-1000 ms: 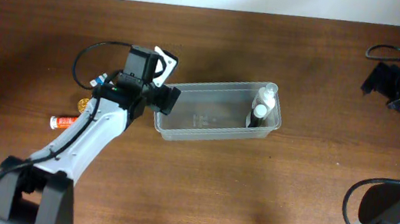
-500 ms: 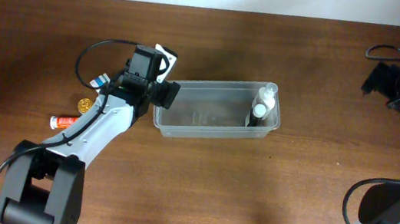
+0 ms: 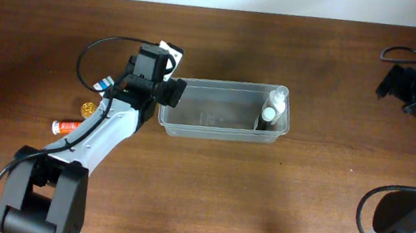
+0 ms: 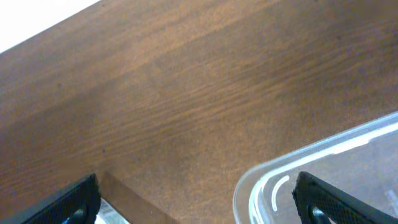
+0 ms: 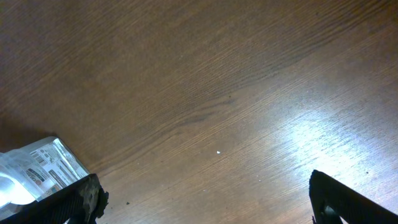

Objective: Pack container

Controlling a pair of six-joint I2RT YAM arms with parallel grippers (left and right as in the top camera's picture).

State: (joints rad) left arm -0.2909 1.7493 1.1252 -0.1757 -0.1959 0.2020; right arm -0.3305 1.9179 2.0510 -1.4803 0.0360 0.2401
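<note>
Swung squarer across the table (image 3: 278, 198) since a second ago, the container (image 3: 220, 120) at mid-table, one left-end corner sitting between the spread, empty fingers of the left gripper (image 4: 198, 206). Holds only a white bottle (image 3: 273, 109) and a dark, white-capped one at its right end so far. Leaves an orange tube (image 3: 67, 125), a small gold round piece (image 3: 89, 107) and a blue-tipped bit (image 3: 105, 83) out on the wood to its left, with the right gripper (image 5: 205, 208) likewise wide open and holding nothing. Barely begun, by the look of it, with most of the packing left.
</note>
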